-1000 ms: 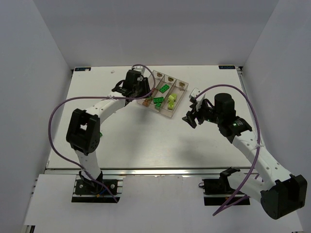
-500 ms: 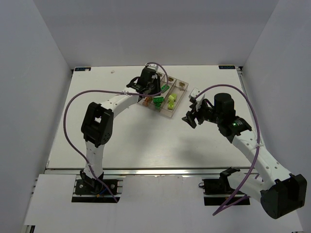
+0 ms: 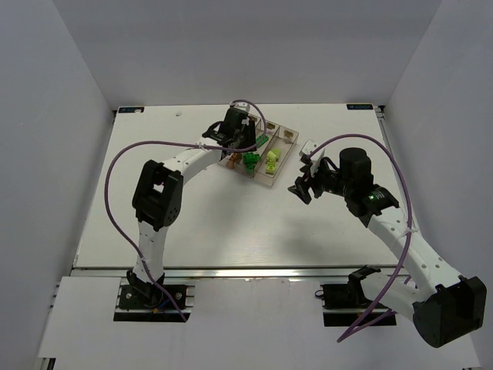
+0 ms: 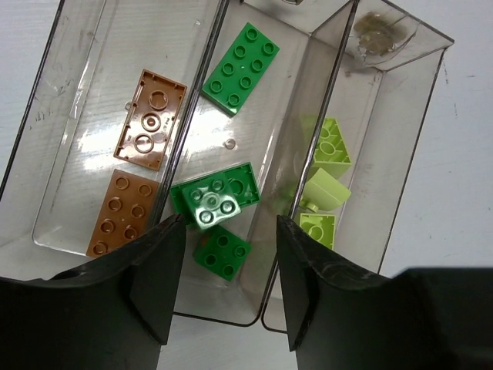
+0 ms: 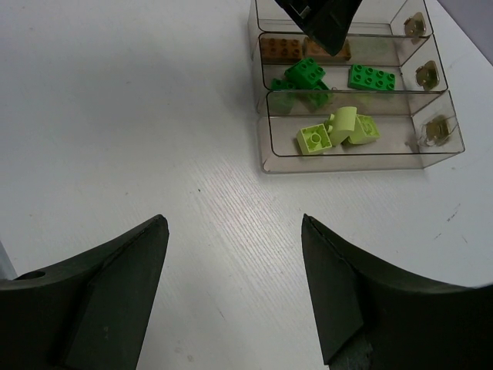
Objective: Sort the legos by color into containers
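The containers [image 4: 320,92] are three clear bins joined as one tray [image 3: 269,183]. Two orange-brown legos [image 4: 152,119] lie in the left bin. Bright green legos [image 4: 240,68] lie in the middle bin, and pale yellow-green legos [image 4: 327,146] in the right bin. My left gripper [image 4: 229,229] hangs open over the near end of the middle bin. A small green brick [image 4: 214,202] sits loose just below it, on another green brick. My right gripper [image 5: 235,223] is open over bare table, well short of the tray [image 5: 347,166], with nothing between its fingers.
The tray stands at the back middle of the white table [image 3: 200,216]. The left arm [image 3: 158,193] reaches across the table's left half to the tray. White walls close in the table on three sides.
The left gripper moved right over the tray, then opened, and the small green brick now lies free in the middle bin. The right arm has not moved.
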You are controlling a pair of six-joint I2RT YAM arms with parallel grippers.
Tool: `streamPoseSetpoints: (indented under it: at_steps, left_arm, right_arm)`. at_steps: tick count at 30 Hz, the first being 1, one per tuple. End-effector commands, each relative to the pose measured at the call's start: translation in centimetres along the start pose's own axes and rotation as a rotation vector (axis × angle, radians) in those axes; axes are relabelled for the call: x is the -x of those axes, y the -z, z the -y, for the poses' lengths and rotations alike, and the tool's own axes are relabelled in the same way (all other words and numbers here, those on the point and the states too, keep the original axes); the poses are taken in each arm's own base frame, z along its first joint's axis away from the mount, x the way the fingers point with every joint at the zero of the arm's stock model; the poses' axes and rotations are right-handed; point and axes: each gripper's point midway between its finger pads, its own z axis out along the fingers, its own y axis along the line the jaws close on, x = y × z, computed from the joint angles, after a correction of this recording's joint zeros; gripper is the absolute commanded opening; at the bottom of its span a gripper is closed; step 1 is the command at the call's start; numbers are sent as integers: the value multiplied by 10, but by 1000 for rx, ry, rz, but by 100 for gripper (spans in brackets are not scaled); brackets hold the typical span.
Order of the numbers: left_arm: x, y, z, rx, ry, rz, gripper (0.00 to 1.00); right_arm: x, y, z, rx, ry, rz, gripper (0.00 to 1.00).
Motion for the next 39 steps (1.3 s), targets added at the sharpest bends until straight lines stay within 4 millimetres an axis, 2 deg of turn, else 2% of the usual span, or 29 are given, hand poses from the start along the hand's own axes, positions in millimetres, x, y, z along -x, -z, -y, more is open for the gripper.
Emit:
streamPoseSetpoints:
  at_steps: [1, 2, 3, 4, 5, 6, 7, 8, 9, 10, 12, 13, 15, 16, 18, 19, 20, 22, 23, 28, 34, 36, 37, 39]
  left_arm:
    - [30, 28, 12, -36, 12, 67, 61]
    - [22, 30, 8, -30, 15, 61, 60]
    - [32, 45, 7, -23, 21, 94, 59]
    - [32, 52, 4, -15, 25, 101, 59]
    - [15, 55, -6, 10, 29, 75, 58]
    - [25, 74, -12, 40, 45, 118, 56]
    - [22, 83, -19, 68, 55, 127, 56]
    - [-1, 86, -34, 113, 74, 91, 55]
    - [5, 105, -41, 139, 91, 128, 56]
    - [-1, 112, -50, 168, 102, 127, 56]
    - [-32, 124, -80, 258, 148, 61, 57]
    - [-31, 136, -88, 270, 174, 71, 59]
    - [-56, 147, -125, 358, 239, 11, 64]
    - [-56, 160, -144, 386, 288, 10, 66]
    - [-62, 172, -168, 428, 334, 10, 70]
    - [-74, 177, -183, 467, 353, -2, 77]
    - [-68, 191, -204, 515, 378, 43, 84]
    - [-76, 204, -225, 596, 384, 59, 98]
    - [-76, 214, -238, 659, 386, 80, 98]
    - [-92, 215, -261, 725, 369, 37, 98]
    - [-108, 211, -310, 859, 370, -43, 97]
    - [-113, 210, -320, 879, 376, -63, 93]
    - [-117, 210, -330, 884, 402, -75, 87]
    - [-116, 205, -329, 862, 409, -79, 81]
  right_arm:
    - [3, 2, -4, 14, 17, 18, 75]
    - [3, 2, -4, 14, 17, 18, 75]
    - [2, 2, -4, 14, 18, 16, 75]
    - [3, 2, -4, 14, 18, 16, 75]
    - [4, 2, -4, 15, 19, 19, 75]
    - [3, 2, -5, 17, 18, 18, 75]
    - [3, 2, -5, 19, 19, 18, 75]
    - [5, 3, -5, 20, 21, 22, 75]
    - [4, 3, -5, 23, 19, 20, 75]
    - [6, 4, -7, 27, 22, 26, 75]
    - [9, 6, -9, 33, 27, 36, 75]
    - [9, 6, -9, 35, 28, 38, 75]
    - [11, 7, -10, 38, 30, 45, 75]
    - [12, 8, -11, 41, 31, 48, 75]
    - [12, 7, -12, 48, 33, 51, 75]
    - [11, 7, -13, 52, 30, 49, 75]
    - [10, 6, -13, 55, 29, 46, 75]
    - [8, 5, -13, 57, 29, 40, 75]
    - [6, 3, -14, 61, 27, 34, 75]
    - [3, -1, -15, 70, 26, 21, 75]
    - [1, -1, -15, 71, 30, 18, 76]
    - [2, -1, -16, 77, 31, 19, 77]
    - [2, -1, -17, 82, 31, 21, 77]
    - [2, -1, -18, 88, 33, 21, 77]
